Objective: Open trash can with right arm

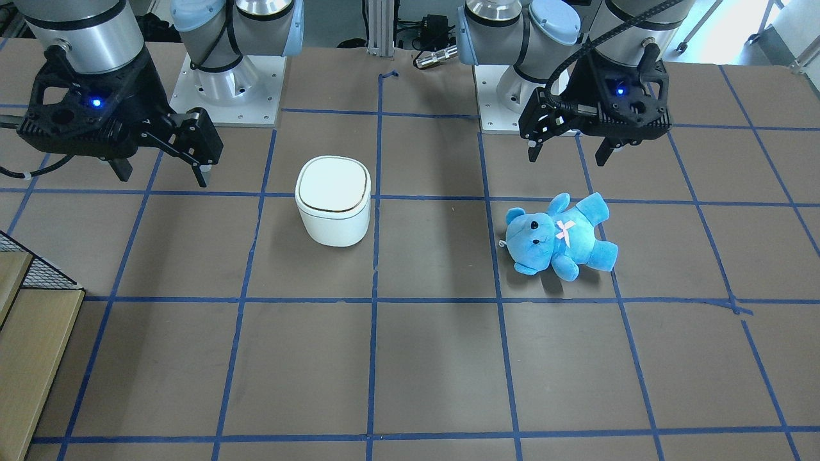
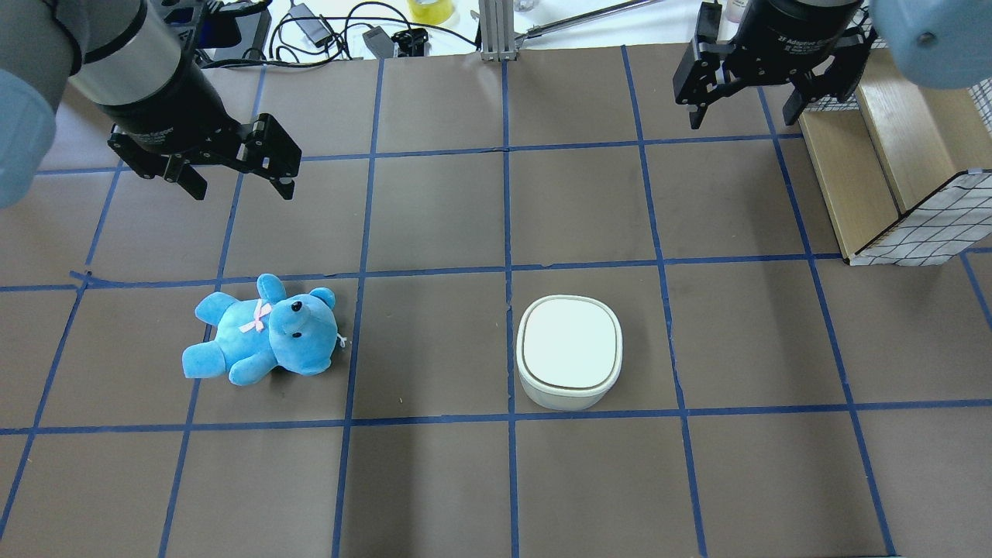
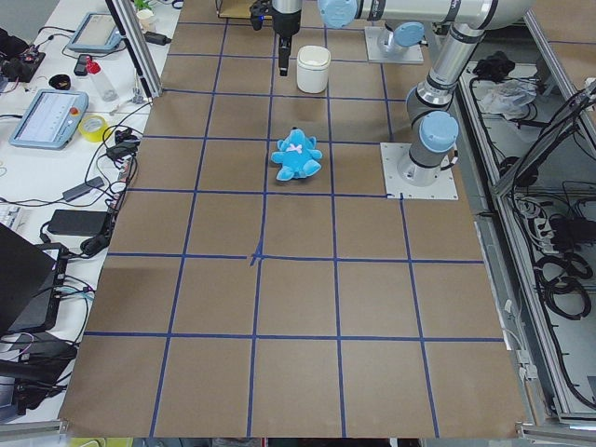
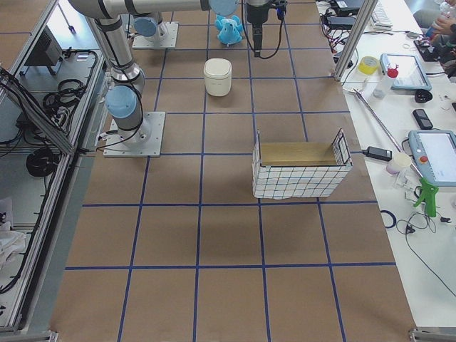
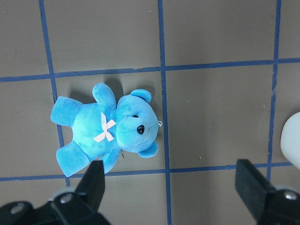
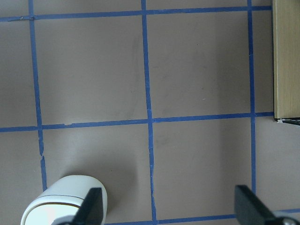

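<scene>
The right gripper [image 2: 742, 116] hangs above the table [image 2: 434, 217] with its jaws spread wide and nothing between them. The right wrist view looks straight down past its 2 fingers [image 6: 91, 206] at bare taped squares. Just beside it, on the side away from the table's middle, stands a wood-lined wire box [image 2: 891, 155], close enough that a swing that way could clip it. The can [image 2: 570, 360] comes next. It stands upright on the table with its lid shut flat, toward the middle from the right gripper and well below it. In the wrist view it sits at the lower left corner, by the left finger, so I judge the move to be a sideways shift that way plus a descent to the lid's edge. The can is a rounded square with no real long axis, and I cannot tell which side carries the hinge. In the overhead view only taped table lies between the gripper and the can, so the approach looks free. Beyond the can lies a blue bear [image 2: 263, 333] on its back, well apart from it. Farthest is the left gripper [image 2: 242, 190], also wide open and empty, hovering above the bear. Of the 2 grippers the right looks nearer the can.
</scene>
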Tool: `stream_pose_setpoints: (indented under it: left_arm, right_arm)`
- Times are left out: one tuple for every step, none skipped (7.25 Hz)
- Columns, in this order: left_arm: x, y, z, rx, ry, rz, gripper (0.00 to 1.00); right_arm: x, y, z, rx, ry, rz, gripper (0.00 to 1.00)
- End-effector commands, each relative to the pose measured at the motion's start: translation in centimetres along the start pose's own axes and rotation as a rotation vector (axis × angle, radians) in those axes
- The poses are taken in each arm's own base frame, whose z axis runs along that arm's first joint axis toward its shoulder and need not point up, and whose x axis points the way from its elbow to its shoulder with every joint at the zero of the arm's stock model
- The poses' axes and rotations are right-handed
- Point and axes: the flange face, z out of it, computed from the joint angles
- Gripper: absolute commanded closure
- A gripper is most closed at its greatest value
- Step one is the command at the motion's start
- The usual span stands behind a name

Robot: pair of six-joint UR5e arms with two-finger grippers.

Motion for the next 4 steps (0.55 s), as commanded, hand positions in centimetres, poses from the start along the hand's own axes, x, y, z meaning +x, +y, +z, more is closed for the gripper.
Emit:
stream_pose_setpoints:
  left_arm:
    - [0.00, 0.00, 0.00, 0.000, 0.000, 0.000, 0.00]
    - [0.00, 0.00, 0.00, 0.000, 0.000, 0.000, 0.00]
    - [0.00, 0.00, 0.00, 0.000, 0.000, 0.000, 0.00]
    - [0.00, 0.00, 0.00, 0.000, 0.000, 0.000, 0.00]
  right_arm:
    - [-0.06, 0.25, 0.00, -0.012, -0.001, -0.002, 0.00]
    - [0.04, 0.30, -0.05, -0.014, 0.001, 0.000, 0.00]
    - [-0.06, 0.48, -0.16, -0.017, -0.002, -0.002, 0.00]
    - [-0.06, 0.94, 0.13, -0.055, -0.002, -0.005, 0.00]
